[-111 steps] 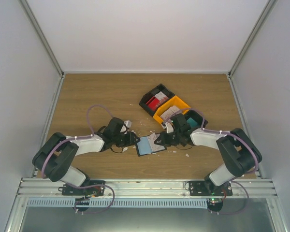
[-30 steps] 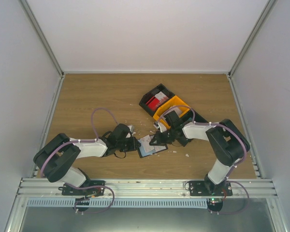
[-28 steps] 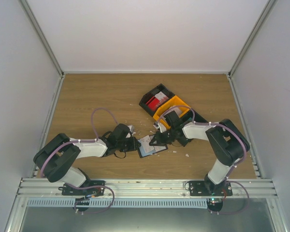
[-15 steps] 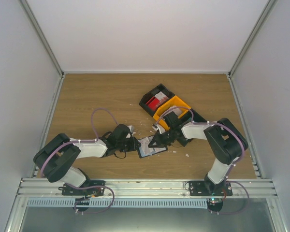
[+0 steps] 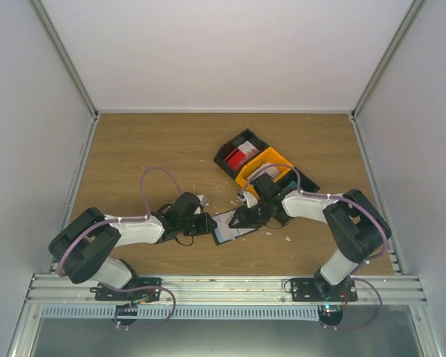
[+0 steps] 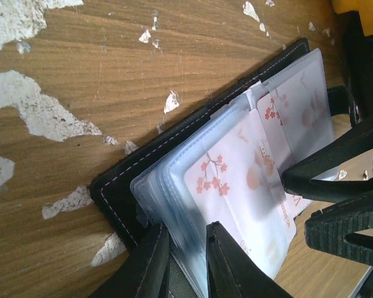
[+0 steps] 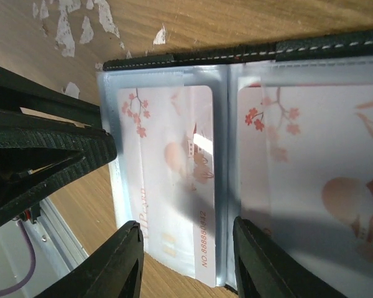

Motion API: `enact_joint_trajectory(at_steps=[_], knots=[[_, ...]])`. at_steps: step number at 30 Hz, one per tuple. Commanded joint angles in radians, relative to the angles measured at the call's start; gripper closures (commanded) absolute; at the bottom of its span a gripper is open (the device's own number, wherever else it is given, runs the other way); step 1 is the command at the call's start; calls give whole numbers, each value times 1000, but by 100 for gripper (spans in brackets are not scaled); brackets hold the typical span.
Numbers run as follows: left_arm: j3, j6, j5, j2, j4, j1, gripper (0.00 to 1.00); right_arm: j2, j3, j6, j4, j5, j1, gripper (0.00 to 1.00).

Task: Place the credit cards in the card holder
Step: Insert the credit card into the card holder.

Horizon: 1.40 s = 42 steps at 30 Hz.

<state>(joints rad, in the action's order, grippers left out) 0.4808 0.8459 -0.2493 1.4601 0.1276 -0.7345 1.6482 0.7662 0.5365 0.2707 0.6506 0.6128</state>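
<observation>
At the middle of the worktop (image 5: 149,149), between the two arms, the holder (image 5: 230,225) lies open with its clear sleeves fanned out. The left gripper (image 6: 186,239) has its jaws pressed together on a bundle of these sleeves at their outer edge, and we judge this steadies the holder. The right gripper (image 7: 186,226) has its jaws spread, one on each side of the outer end of a sleeve; we do not see them pinch anything. In this sleeve sits a blossom card (image 7: 168,180), almost fully inside, with its numbered end near the opening. A second blossom card (image 7: 317,174) is in the next sleeve. So we judge two cards are done, or nearly. A red card (image 5: 240,157) lies in the black bin (image 5: 229,145), well apart from the holder, and it is not yet put in. Whether more cards wait, we cannot tell.
</observation>
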Motion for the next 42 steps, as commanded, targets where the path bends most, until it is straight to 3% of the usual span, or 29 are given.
enact_joint_trajectory(at_steps=[1, 15, 19, 42], knots=[[-25, -4, -5, -17, -72, -14, 80, -14, 6, -6, 54, -75, 28, 58], [-30, 3, -14, 18, -50, -24, 80, 26, 71, -28, 85, -112, 84, 61], [-24, 2, -19, 27, -48, -27, 80, 38, 122, -39, 144, -197, 130, 64], [-2, 2, -17, 60, -40, -50, 79, 113, 289, -52, 298, -442, 311, 60]])
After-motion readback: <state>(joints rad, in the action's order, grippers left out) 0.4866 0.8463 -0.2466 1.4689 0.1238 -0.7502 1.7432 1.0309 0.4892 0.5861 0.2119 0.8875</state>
